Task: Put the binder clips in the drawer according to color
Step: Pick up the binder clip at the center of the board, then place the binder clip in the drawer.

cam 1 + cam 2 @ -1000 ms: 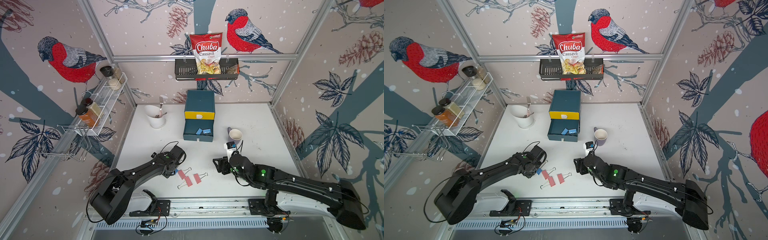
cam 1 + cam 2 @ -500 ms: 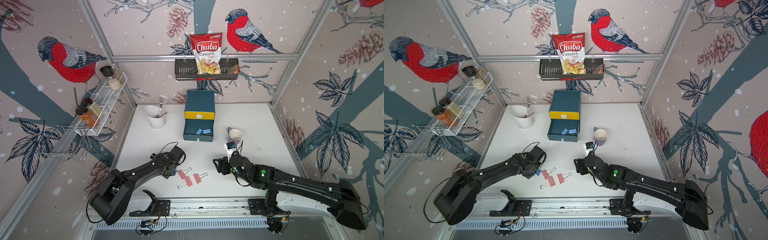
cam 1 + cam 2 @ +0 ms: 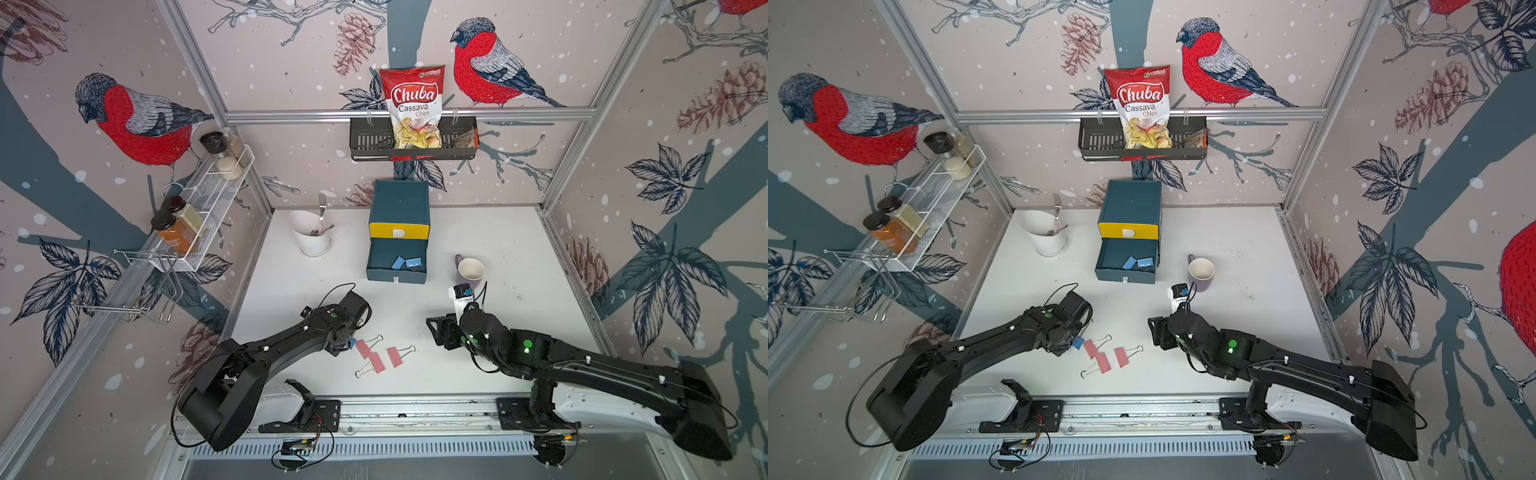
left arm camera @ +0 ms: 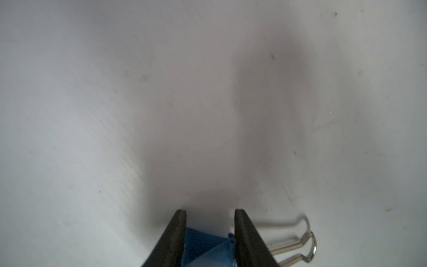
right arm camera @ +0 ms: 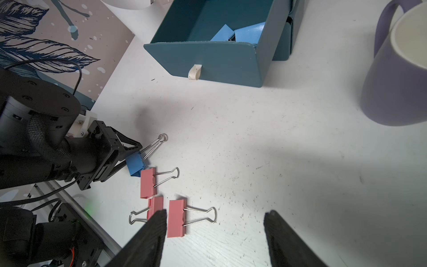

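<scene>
My left gripper (image 4: 210, 211) is shut on a blue binder clip (image 4: 203, 245), low at the table surface; its wire handles stick out to one side. In both top views this clip (image 3: 352, 343) (image 3: 1077, 343) lies at the left end of a group of three pink binder clips (image 3: 377, 362) (image 3: 1103, 362) (image 5: 176, 218). The teal drawer chest (image 3: 400, 203) stands at the back. Its yellow top front (image 3: 399, 231) is closed, and the drawer below (image 3: 395, 275) is pulled out with two blue clips (image 5: 240, 34) inside. My right gripper (image 5: 215, 211) hangs open and empty beside the pink clips.
A purple mug (image 3: 470, 269) stands right of the drawer, with my right wrist's camera mount just in front of it. A white cup with a fork (image 3: 313, 237) stands at the back left. A spice rack (image 3: 199, 208) and a chips basket (image 3: 413, 141) hang on the walls.
My left gripper's jaws have closed onto the blue clip. Both arms have stayed nearly in place.
</scene>
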`<state>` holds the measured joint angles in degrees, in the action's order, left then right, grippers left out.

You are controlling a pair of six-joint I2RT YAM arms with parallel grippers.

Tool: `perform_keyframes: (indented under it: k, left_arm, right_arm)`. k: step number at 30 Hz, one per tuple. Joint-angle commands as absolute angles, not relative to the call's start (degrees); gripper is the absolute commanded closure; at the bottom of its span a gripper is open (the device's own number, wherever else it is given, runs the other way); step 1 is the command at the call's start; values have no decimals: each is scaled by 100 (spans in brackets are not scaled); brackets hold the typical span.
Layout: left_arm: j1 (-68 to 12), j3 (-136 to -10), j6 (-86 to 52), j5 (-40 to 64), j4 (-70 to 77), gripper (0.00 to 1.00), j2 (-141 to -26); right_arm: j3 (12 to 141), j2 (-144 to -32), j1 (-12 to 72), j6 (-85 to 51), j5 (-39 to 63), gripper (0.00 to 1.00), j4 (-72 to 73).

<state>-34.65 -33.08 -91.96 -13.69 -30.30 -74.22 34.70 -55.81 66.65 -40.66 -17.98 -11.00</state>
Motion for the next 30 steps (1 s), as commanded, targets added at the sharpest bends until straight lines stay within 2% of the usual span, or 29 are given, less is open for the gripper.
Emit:
perform_keyframes:
  k: [1,8,17,30]
  left_arm:
    - [-3454,-3540,-9264,-640,-2795,62,-7316]
    - [-3454,-5164,-8607,-988,-3292,64,-7304]
    - [-3472,-7449,-7699,-994,-3416,65,-8483]
    - [-3476,-8327,-7373,-1201,-3185,62,-9867]
  right_arm:
    - [3470,-5555,6663,-4097,-1846,28,-1014]
    - [3489,-5476,6656,-4078,-1942,28,-1089]
    - [3586,-5493,6656,-4104,-1942,28,-1169]
    - [3615,-5467,6670,-4136,-1947,28,-1297]
